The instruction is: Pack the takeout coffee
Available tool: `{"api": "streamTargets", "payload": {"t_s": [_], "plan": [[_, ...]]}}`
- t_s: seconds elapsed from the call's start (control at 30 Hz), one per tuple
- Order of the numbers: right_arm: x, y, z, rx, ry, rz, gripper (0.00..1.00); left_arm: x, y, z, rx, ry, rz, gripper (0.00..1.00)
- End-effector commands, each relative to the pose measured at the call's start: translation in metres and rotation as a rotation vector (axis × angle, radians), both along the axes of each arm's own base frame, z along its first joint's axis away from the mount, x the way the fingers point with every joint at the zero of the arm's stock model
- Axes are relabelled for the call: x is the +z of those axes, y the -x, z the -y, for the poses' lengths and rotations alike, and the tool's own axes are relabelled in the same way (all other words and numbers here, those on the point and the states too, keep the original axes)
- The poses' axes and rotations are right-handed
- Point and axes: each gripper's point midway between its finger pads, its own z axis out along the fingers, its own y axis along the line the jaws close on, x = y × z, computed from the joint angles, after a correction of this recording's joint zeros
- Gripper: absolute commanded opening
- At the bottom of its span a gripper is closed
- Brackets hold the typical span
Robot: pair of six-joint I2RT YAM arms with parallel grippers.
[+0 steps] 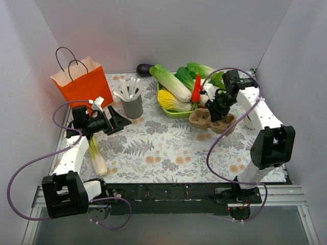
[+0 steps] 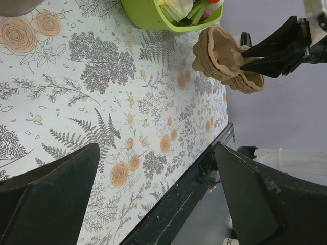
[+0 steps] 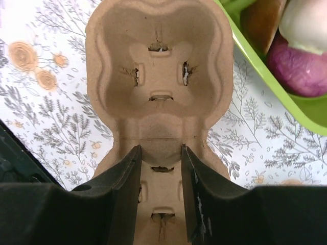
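Near the left edge of a flower-patterned table (image 1: 168, 153), a leek (image 1: 97, 155) lying flat. Just above it, left gripper (image 1: 121, 122) spread wide, holding nothing. To the right, a brown pulp tray (image 3: 158, 61) with open wells, right gripper (image 3: 159, 149) narrowed onto its raised middle rib, one finger pressed against each side. Farther back, a grey cup (image 1: 134, 107) of white sticks, a green dish (image 1: 176, 113) of vegetables near the tray, and an orange paper bag (image 1: 82, 84). Coffee cup not made out in any view; look and place cannot be told.
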Motion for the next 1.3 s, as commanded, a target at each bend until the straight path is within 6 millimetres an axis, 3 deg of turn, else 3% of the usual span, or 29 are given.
{"api": "streamTargets", "payload": {"t_s": [0.0, 0.1, 0.17, 0.2, 0.23, 0.27, 0.3, 0.33, 0.43, 0.57, 0.63, 0.67, 0.73, 0.77, 0.8, 0.87, 0.9, 0.97, 1.0, 1.1, 1.13, 1.17, 1.27], "plan": [[0.032, 0.009, -0.022, 0.068, -0.136, 0.089, 0.01, 0.007, -0.001, 0.000, -0.008, 0.006, 0.031, 0.98], [0.031, 0.013, -0.010, 0.025, -0.120, 0.118, 0.01, 0.006, 0.000, 0.000, -0.009, 0.008, 0.027, 0.98], [0.038, 0.028, -0.020, 0.102, -0.210, 0.165, 0.01, 0.005, 0.000, 0.000, -0.011, 0.008, 0.028, 0.98], [0.025, 0.049, -0.030, 0.206, -0.186, 0.138, 0.01, 0.006, -0.001, 0.000, -0.009, 0.007, 0.029, 0.98], [0.026, 0.040, -0.029, 0.195, -0.134, 0.192, 0.01, 0.006, -0.001, 0.000, -0.009, 0.007, 0.028, 0.98], [0.041, 0.030, -0.031, 0.148, -0.157, 0.240, 0.01, 0.007, -0.002, 0.000, -0.009, 0.007, 0.031, 0.98], [0.074, 0.012, -0.032, 0.090, -0.254, 0.305, 0.01, 0.007, -0.001, 0.000, -0.010, 0.009, 0.029, 0.98], [0.090, 0.008, -0.034, 0.062, -0.309, 0.310, 0.01, 0.006, -0.002, 0.000, -0.010, 0.010, 0.024, 0.98], [0.097, 0.010, -0.045, 0.125, -0.326, 0.243, 0.01, 0.004, -0.001, 0.001, -0.016, 0.016, 0.014, 0.98], [0.063, 0.032, -0.029, 0.125, -0.244, 0.072, 0.01, 0.006, -0.004, 0.000, -0.012, 0.014, 0.025, 0.98], [0.053, 0.039, -0.016, 0.153, -0.198, 0.084, 0.01, 0.006, -0.004, 0.000, -0.010, 0.015, 0.023, 0.98], [0.042, 0.054, -0.009, 0.157, -0.180, 0.070, 0.01, 0.005, -0.004, 0.001, -0.011, 0.017, 0.020, 0.98], [0.032, 0.065, 0.009, 0.161, -0.139, 0.088, 0.01, 0.005, -0.003, 0.001, -0.015, 0.018, 0.022, 0.98], [0.035, 0.074, 0.015, 0.165, -0.126, 0.119, 0.01, 0.006, -0.002, 0.001, -0.016, 0.020, 0.021, 0.98], [0.022, 0.089, 0.024, 0.157, -0.113, 0.077, 0.01, 0.006, -0.003, 0.001, -0.015, 0.020, 0.024, 0.98], [0.018, 0.105, 0.037, 0.198, -0.059, 0.113, 0.01, 0.008, -0.004, 0.001, -0.014, 0.020, 0.029, 0.98], [0.006, 0.120, 0.044, 0.205, -0.042, 0.076, 0.01, 0.009, -0.004, 0.001, -0.014, 0.021, 0.029, 0.98], [-0.001, 0.140, 0.056, 0.249, 0.010, 0.084, 0.01, 0.010, -0.006, 0.001, -0.017, 0.022, 0.031, 0.98], [-0.015, 0.153, 0.064, 0.244, 0.027, 0.053, 0.01, 0.010, -0.006, 0.001, -0.019, 0.022, 0.034, 0.98], [-0.037, 0.166, 0.088, 0.277, 0.130, 0.109, 0.01, 0.010, -0.008, 0.001, -0.034, 0.018, 0.045, 0.98], [-0.056, 0.177, 0.096, 0.282, 0.164, 0.090, 0.01, 0.010, -0.008, 0.001, -0.038, 0.013, 0.051, 0.98], [-0.062, 0.175, 0.101, 0.280, 0.179, 0.109, 0.01, 0.011, -0.010, 0.001, -0.042, 0.013, 0.054, 0.98], [-0.074, 0.179, 0.105, 0.246, 0.174, 0.085, 0.01, 0.017, -0.013, -0.001, -0.051, -0.008, 0.081, 0.98]]}}
